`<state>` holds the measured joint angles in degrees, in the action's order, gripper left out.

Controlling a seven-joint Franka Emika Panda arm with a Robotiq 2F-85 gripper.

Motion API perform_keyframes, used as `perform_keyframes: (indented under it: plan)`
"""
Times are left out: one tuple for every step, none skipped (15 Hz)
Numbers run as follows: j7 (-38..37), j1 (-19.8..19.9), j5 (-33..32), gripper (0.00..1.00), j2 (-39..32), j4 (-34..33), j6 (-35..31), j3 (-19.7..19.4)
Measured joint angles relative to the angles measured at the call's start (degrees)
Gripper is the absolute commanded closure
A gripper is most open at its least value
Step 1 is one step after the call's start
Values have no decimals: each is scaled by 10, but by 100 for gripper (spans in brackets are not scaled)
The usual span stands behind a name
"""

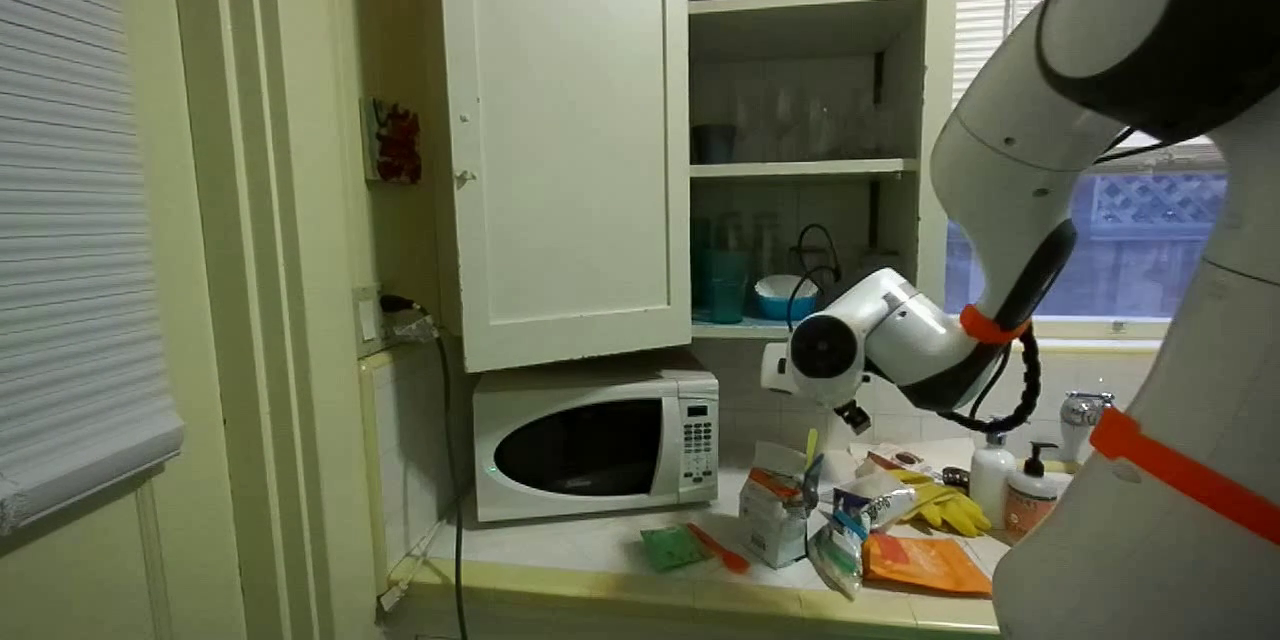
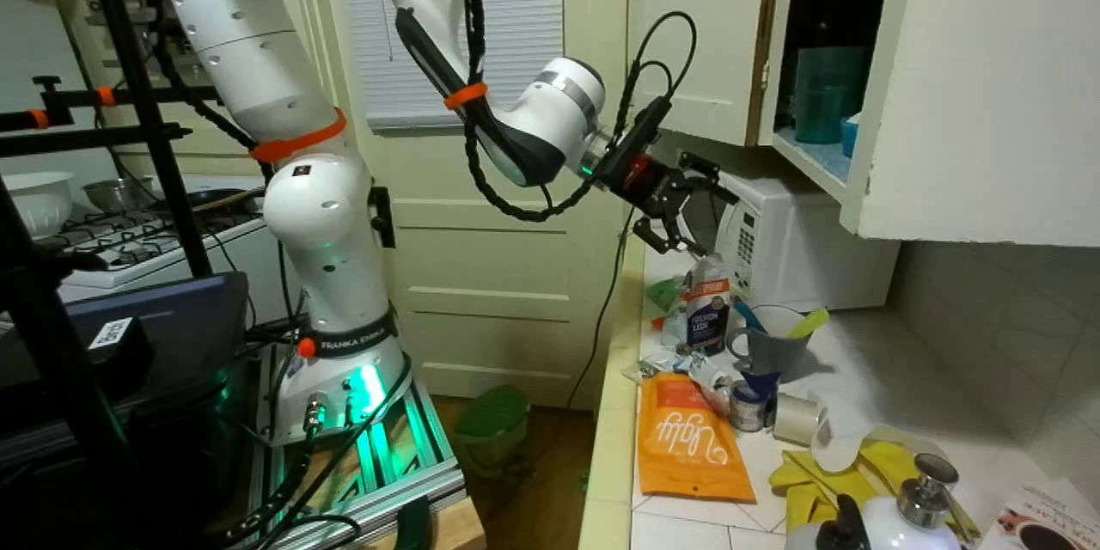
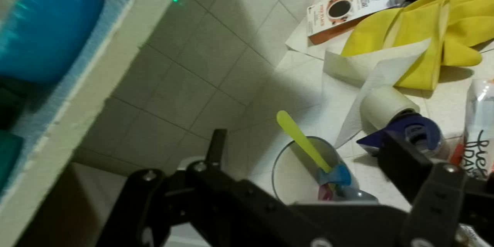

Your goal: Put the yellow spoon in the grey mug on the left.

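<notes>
In an exterior view my arm [image 1: 1010,150] reaches over the counter [image 1: 560,542], and the yellow spoon [image 1: 811,444] pokes up behind a bag [image 1: 772,528] near the front edge; an orange pouch [image 1: 925,563] lies along that edge.

In an exterior view the grey mug [image 2: 780,353] stands farther from the front edge than the bag, with the spoon in it, leaning over the rim toward the back edge. I hold my gripper [image 2: 717,224] higher than the mug.

In my wrist view my fingers [image 3: 217,146] are spread wide, the mug showing between them, a blue thing [image 3: 336,175] beside the spoon inside.
</notes>
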<state>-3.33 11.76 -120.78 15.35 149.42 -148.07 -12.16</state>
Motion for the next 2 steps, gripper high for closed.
perform_keyframes:
  plan:
    - [-17, 1, -22, 0, 34, 10, -21, -13]
    - [-31, 1, -37, 0, 65, 18, -43, -27]
